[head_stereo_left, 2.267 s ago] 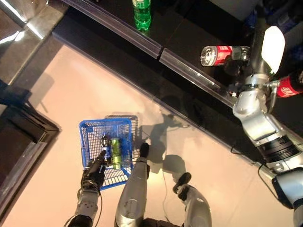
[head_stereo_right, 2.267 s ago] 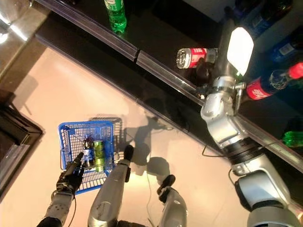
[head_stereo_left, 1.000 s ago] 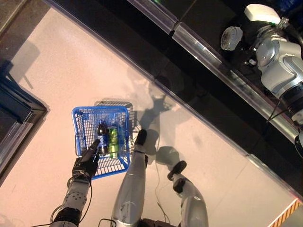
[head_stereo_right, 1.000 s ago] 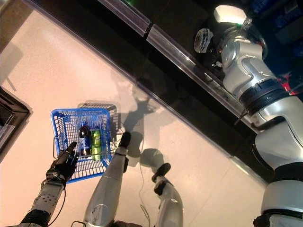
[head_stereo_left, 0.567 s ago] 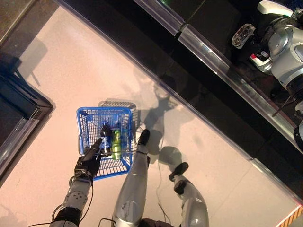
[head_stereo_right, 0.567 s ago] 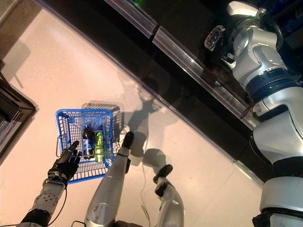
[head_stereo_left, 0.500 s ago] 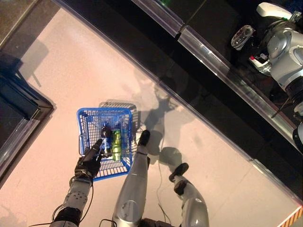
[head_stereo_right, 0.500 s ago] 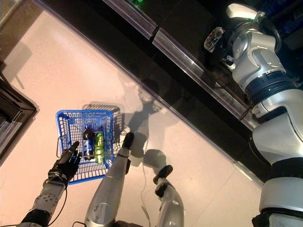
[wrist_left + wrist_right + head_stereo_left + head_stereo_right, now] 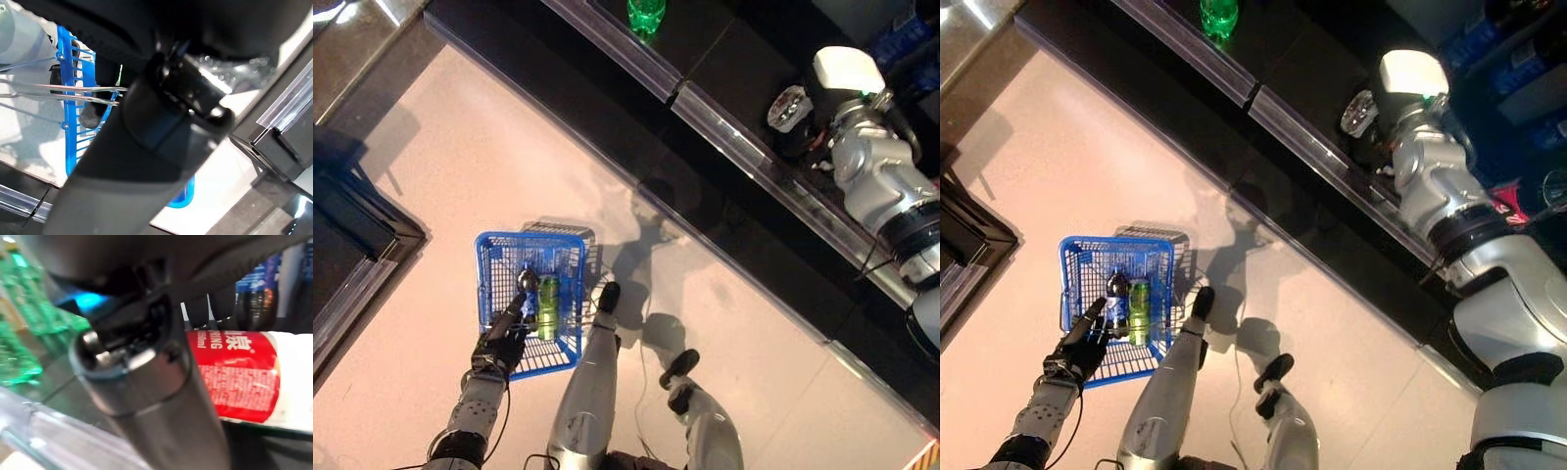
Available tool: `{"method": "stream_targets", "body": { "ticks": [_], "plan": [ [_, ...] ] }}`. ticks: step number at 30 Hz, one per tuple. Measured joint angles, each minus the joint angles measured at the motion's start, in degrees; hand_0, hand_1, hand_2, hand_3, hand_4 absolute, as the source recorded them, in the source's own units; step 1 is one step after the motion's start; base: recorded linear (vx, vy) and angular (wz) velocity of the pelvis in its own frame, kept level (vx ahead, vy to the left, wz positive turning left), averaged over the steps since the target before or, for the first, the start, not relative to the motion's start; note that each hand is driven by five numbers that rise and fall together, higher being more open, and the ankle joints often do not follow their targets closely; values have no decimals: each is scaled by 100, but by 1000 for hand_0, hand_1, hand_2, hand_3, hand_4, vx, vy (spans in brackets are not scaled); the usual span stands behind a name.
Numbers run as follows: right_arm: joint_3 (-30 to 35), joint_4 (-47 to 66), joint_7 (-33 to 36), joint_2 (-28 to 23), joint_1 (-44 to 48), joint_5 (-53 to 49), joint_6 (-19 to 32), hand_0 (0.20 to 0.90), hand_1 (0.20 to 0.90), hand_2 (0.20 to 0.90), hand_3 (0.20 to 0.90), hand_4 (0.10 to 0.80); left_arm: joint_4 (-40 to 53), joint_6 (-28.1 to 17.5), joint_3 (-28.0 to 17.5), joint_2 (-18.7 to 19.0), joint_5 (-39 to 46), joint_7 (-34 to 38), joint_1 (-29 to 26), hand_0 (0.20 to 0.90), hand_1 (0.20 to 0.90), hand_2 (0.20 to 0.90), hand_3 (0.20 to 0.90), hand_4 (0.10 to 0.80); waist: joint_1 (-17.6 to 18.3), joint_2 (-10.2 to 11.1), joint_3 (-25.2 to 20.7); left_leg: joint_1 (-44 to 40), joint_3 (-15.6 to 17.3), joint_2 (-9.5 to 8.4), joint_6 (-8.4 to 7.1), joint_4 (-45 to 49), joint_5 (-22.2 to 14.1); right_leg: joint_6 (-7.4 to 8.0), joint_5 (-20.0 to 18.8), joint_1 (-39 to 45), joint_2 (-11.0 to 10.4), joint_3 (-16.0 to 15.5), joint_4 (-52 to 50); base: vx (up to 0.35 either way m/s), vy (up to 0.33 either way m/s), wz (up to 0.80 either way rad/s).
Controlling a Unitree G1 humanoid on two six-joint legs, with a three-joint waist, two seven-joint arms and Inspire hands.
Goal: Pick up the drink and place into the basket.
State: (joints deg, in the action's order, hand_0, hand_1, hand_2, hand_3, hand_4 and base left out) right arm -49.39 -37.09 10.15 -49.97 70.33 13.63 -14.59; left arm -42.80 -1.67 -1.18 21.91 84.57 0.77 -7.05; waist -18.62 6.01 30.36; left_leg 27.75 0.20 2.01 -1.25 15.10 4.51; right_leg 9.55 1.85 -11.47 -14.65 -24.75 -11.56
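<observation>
My right hand (image 9: pixel 815 116) is up at the dark shelf, shut on a clear bottle with a red label (image 9: pixel 234 377). The bottle's round base (image 9: pixel 790 107) faces the camera, and the bottle lies sideways in the hand just past the shelf's rail. My thumb (image 9: pixel 146 382) crosses in front of it in the right wrist view. My left hand (image 9: pixel 499 340) hangs low at the left, shut on the thin wire handles (image 9: pixel 58 90) of the blue basket (image 9: pixel 499 269). A dark bottle (image 9: pixel 527 292) and a green can (image 9: pixel 548 307) lie in the basket.
A clear plastic rail (image 9: pixel 734 137) runs along the dark shelf's front edge. A green bottle (image 9: pixel 646 14) stands further along the shelf. Dark and blue-labelled bottles (image 9: pixel 1528 73) stand beyond my right hand. A dark frame (image 9: pixel 357 245) borders the pale floor at the left.
The whole picture has shifted, so the camera moved. My right hand has now closed on the red-labelled bottle at the shelf. The basket hangs as before.
</observation>
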Motion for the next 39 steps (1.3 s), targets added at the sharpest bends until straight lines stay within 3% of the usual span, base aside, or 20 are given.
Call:
{"method": "stream_targets", "body": {
  "ticks": [11,17,21,27,29,36,39],
  "plan": [
    [339,2231,663,-69,-858,234,36,300,300,300,200,100,-114,1,-216,-256,-143,-27,115,300,300,300,200,100,-34,-21,32,-606,-96,-75,17,-178,9,43,32,744,58,-19,292,35,-38,10],
    [1460,3537,989,-73,-1814,-264,17,300,300,300,200,100,-47,-101,-263,-327,-300,-242,415,300,300,300,200,100,-70,31,41,-1077,-130,-153,5,-422,19,72,51,1248,8,-31,500,1,-1,12],
    [2306,4479,1033,-27,-2633,-639,48,300,300,300,200,100,640,-202,-168,-338,-364,-261,766,300,300,300,200,100,-49,36,38,-1229,-118,-156,12,-530,44,76,45,1380,14,-11,567,4,1,-1],
    [2895,4931,1049,502,-3630,-1505,101,300,300,300,200,100,1422,-275,-144,-342,-549,-397,1054,300,300,300,200,100,40,31,31,-1551,-65,-151,3,-713,48,78,49,1630,29,-5,664,12,6,-5],
    [3122,5048,1035,934,-3993,-1943,129,300,300,300,200,100,1786,-260,-140,-344,-590,-397,1242,300,300,300,200,100,75,30,30,-1647,-60,-155,-28,-771,68,77,48,1711,30,-4,702,16,2,0],
    [2938,5453,741,1863,-4424,-3245,163,300,300,300,200,100,3063,143,-20,-294,-804,-204,1423,300,300,300,200,100,117,-61,14,-1884,-115,-156,-63,-936,131,95,61,1949,83,-51,807,-2,-39,3],
    [2799,5582,750,1916,-4425,-3321,334,300,300,300,200,100,3581,404,-1,-210,-923,-193,1418,300,300,300,200,100,50,-93,14,-1904,-235,-182,-78,-953,138,99,76,2071,105,-189,889,-14,-30,19]
  ]
}}
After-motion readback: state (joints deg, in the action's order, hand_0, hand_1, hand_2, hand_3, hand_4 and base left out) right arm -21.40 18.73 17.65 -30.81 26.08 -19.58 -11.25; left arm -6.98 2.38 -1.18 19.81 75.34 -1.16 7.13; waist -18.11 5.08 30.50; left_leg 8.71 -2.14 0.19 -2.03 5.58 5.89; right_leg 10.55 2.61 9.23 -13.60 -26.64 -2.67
